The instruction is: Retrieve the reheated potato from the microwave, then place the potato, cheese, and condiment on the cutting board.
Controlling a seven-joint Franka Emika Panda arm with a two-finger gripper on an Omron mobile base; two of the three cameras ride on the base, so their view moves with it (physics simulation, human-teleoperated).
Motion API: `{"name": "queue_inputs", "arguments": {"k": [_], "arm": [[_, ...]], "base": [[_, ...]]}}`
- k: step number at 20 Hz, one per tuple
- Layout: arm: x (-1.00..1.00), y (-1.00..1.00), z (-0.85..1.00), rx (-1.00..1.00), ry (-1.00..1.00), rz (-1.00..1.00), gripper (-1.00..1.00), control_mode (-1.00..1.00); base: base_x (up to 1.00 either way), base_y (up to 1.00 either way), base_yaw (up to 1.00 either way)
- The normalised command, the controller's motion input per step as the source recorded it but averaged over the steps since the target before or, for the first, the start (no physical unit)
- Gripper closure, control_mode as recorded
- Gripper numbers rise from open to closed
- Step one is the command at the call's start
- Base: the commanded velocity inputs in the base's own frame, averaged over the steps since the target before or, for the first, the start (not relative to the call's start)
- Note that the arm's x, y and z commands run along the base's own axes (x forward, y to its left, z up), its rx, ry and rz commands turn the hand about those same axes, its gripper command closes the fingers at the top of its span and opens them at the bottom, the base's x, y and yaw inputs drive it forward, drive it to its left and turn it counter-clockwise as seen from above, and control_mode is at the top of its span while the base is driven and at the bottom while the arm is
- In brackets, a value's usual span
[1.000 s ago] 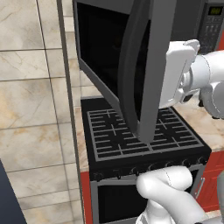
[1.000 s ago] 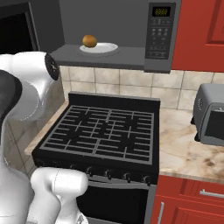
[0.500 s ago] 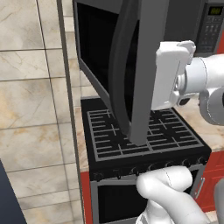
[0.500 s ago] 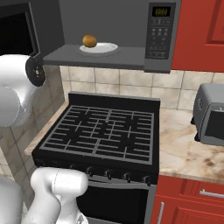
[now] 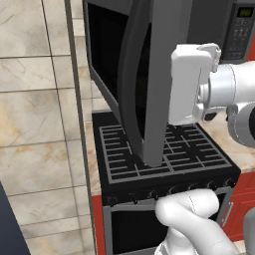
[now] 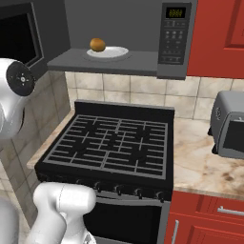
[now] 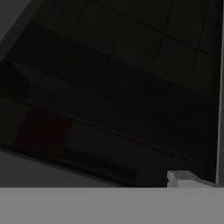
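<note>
The microwave (image 6: 174, 38) hangs above the stove with its door (image 5: 149, 74) swung wide to the left. Inside it the potato (image 6: 97, 45), a small tan-brown lump, rests on a white plate (image 6: 114, 53). My gripper's white hand (image 5: 191, 84) hovers just right of the door's edge at door height, its fingers hidden behind that edge, and nothing shows in its grip. In the hand view, dark door glass (image 7: 109, 87) sits close in front. The cheese, the condiment and the cutting board are out of view.
A black gas stove (image 6: 114, 143) stands directly below the microwave. On the beige counter to its right sits a grey toaster oven (image 6: 231, 124). Red cabinets (image 6: 219, 33) flank the microwave on the right, and a tiled wall (image 5: 35, 99) closes the left.
The microwave door has swung a little further to the left, and my hand has followed it leftward beside its edge. The potato has not moved.
</note>
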Motion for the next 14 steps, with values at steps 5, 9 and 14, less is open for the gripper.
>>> {"name": "queue_inputs", "arguments": {"k": [5,9,14], "arm": [[0.00,0.05,0.00,0.00,0.01,-0.07,-1.00,-1.00],[0.08,-0.29,0.00,0.00,0.05,-0.03,-1.00,-1.00],[0.08,-0.56,0.04,0.00,0.06,-0.02,-1.00,-1.00]], "base": [[0.00,0.00,0.00],[0.00,0.00,0.00],[0.00,0.00,0.00]]}}
